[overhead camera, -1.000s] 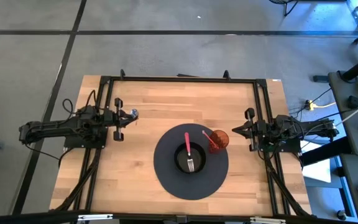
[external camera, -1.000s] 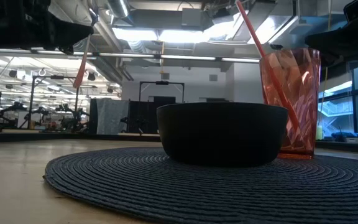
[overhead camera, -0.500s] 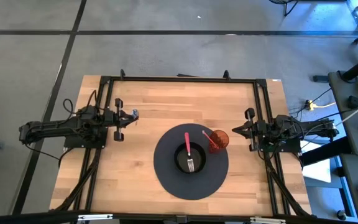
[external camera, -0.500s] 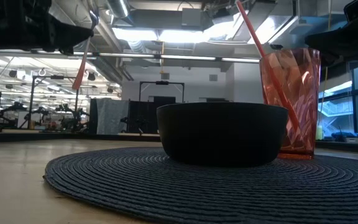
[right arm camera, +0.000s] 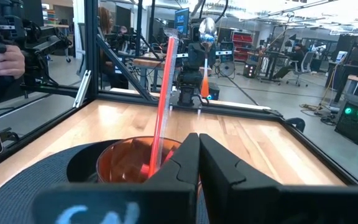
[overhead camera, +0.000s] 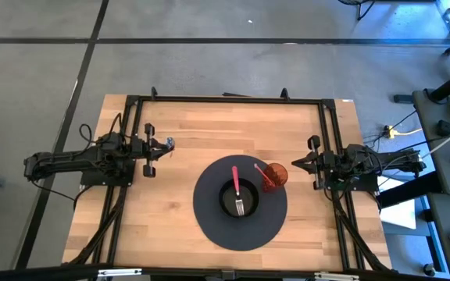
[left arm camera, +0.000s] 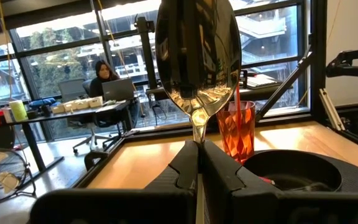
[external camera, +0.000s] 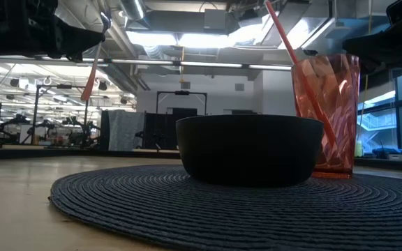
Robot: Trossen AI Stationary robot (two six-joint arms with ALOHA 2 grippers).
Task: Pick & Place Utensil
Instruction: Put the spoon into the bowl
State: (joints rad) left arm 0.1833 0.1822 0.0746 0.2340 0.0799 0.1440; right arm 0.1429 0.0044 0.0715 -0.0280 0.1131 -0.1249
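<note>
Wooden desk (overhead camera: 209,133) carried mat, bowl (overhead camera: 239,200) w/ fork & cup; left gripper (left arm camera: 199,163) was clamped on spoon (left arm camera: 197,56) held upright near desk's left edge, right gripper (right arm camera: 197,155) closed, empty; best keep spoon level, lower slowly over bowl.

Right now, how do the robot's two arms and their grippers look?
Both arms are dark, nearly black, slim and jointed, with black cables along them. The left gripper and right gripper each have two chunky matte-black fingers tapering toward the tips. I see no readable markings.
</note>
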